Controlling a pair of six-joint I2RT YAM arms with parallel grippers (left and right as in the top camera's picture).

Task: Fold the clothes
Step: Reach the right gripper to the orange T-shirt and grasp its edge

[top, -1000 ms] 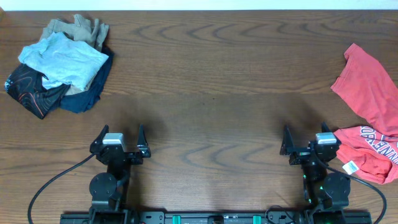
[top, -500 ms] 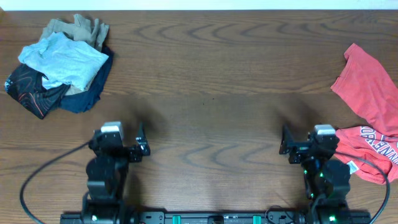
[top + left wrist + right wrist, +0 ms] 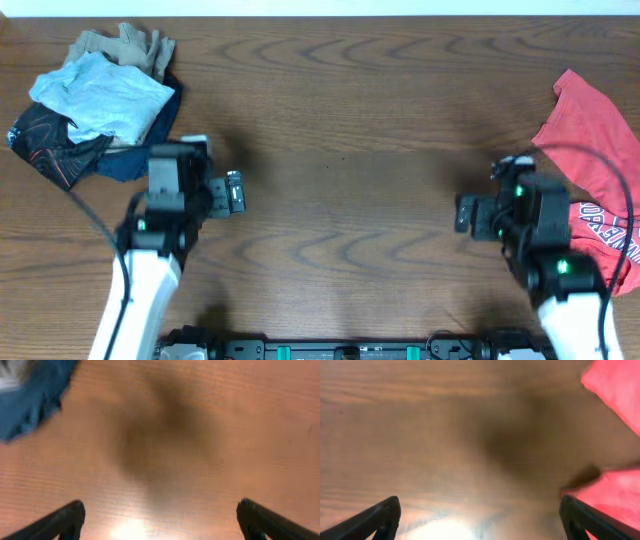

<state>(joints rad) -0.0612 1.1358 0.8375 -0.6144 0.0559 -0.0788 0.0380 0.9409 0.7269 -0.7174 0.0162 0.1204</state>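
Dark wood-grain table (image 3: 340,120); pale strip (image 3: 320,6) along far edge.
Left gripper (image 3: 160,508) and right gripper (image 3: 479,504): jaws apart over wood. T-shirt (image 3: 595,135) lettering (image 3: 603,228) partly hidden, unreadable.

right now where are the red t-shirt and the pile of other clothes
red T-shirt (image 3: 600,125), overhead view, on its plain upper part, above the lettering
pile of clothes (image 3: 100,95), overhead view, on the light-blue garment lying on top
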